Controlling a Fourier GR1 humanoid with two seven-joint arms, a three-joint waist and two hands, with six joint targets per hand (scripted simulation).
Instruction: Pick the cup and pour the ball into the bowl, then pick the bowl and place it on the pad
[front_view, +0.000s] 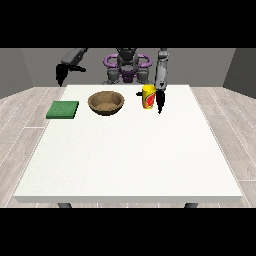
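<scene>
Here the robot hand (160, 101) at the view's right hangs fingers-down beside the cup (148, 96), grip unclear.

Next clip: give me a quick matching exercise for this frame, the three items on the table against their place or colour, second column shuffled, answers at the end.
Things:
1. pad
2. bowl
3. cup

Descriptions:
A. yellow and red, standing beside the hand at the view's right
B. green and flat, nearest the table's edge at the view's left
C. brown and round, between the other two

Pairs: 1-B, 2-C, 3-A
</scene>
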